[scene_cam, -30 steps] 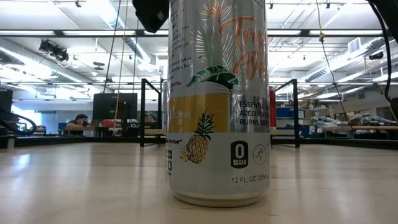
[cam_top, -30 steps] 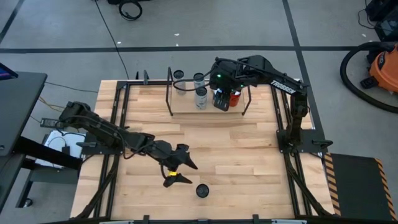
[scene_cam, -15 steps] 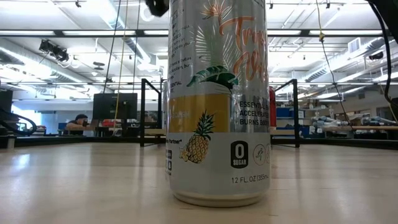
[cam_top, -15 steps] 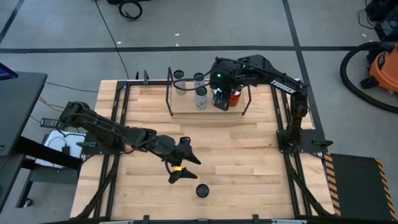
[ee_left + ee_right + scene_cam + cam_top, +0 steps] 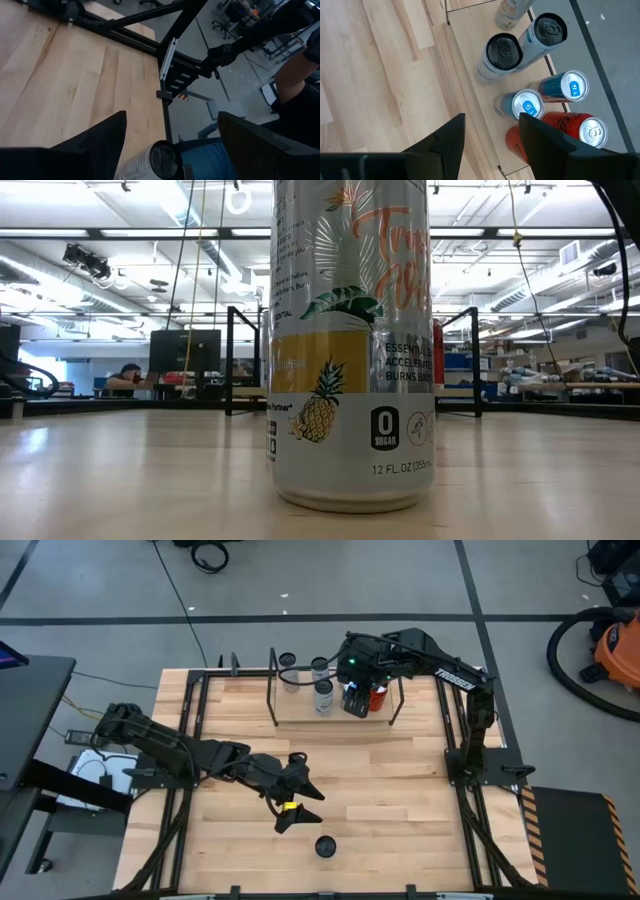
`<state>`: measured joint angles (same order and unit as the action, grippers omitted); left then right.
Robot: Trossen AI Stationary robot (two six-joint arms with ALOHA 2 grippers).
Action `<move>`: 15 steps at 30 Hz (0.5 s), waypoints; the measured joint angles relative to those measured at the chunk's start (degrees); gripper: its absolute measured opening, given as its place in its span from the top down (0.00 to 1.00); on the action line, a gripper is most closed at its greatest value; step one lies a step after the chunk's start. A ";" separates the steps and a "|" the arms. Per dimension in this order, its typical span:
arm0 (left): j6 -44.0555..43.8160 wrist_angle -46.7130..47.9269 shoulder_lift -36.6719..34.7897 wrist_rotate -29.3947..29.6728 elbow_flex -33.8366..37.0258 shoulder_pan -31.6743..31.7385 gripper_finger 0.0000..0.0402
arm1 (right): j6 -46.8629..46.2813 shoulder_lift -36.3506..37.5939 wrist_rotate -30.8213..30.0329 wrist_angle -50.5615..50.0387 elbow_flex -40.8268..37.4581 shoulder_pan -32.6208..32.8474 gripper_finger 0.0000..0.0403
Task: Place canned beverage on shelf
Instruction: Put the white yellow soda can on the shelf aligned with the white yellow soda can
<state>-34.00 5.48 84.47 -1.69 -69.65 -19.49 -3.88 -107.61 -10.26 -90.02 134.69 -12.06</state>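
While cans (image 5: 527, 106) crowd the shelf (image 5: 300, 710) — one can (image 5: 325, 846) stands apart.

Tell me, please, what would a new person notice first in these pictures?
First, the tall silver can with a pineapple picture, standing alone near the table's front edge and filling the low view. Next, the left gripper, open, hovers just behind that can. At the table's far side, the right gripper hangs over the low wood-board shelf with black metal frames, where several cans stand together.
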 joint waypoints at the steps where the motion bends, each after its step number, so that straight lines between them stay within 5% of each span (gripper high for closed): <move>1: -0.20 1.55 0.00 0.00 -1.06 -0.01 0.22 | 0.00 0.00 0.00 0.00 0.00 -0.02 0.52; 15: -0.28 19.41 11.47 -1.73 -13.76 -0.87 0.22 | 0.86 -0.02 0.00 0.01 -0.02 -0.02 0.52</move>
<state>-34.28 24.89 95.94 -3.42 -83.41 -20.36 -3.02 -107.63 -10.26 -90.01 134.67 -12.08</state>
